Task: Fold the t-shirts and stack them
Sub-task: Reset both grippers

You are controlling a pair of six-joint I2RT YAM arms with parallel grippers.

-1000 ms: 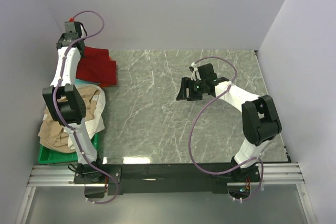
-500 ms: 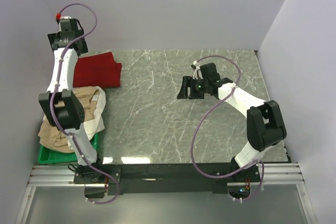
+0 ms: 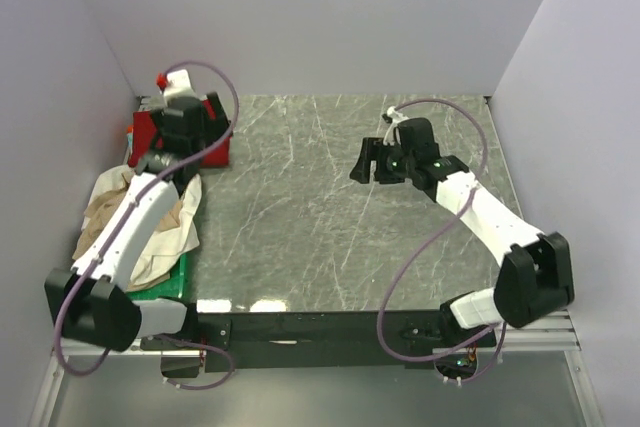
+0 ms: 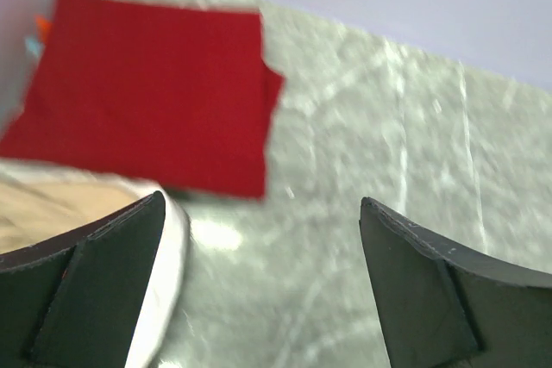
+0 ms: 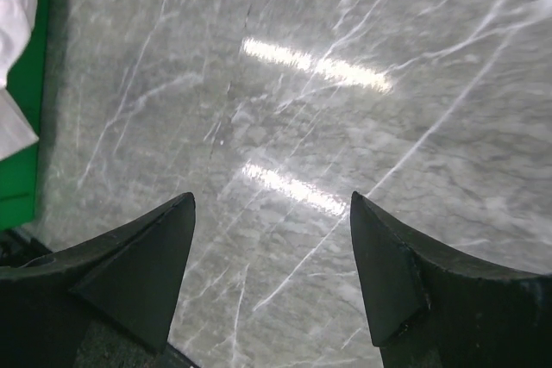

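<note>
The empty, wide-open left pincer [image 4: 261, 204] hangs by the red shirt [image 4: 147, 92], and the beige shirts [image 3: 105, 209] lie just beside that shirt.

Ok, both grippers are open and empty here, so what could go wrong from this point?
The left gripper hangs open over the near edge of the folded red t-shirt; a low move off could catch that edge and undo the fold. The beige and white t-shirts lie tangled, spilling over the rim of the green tray, with the left arm across them: a pick may lift several, or the arm may drag cloth out.
</note>
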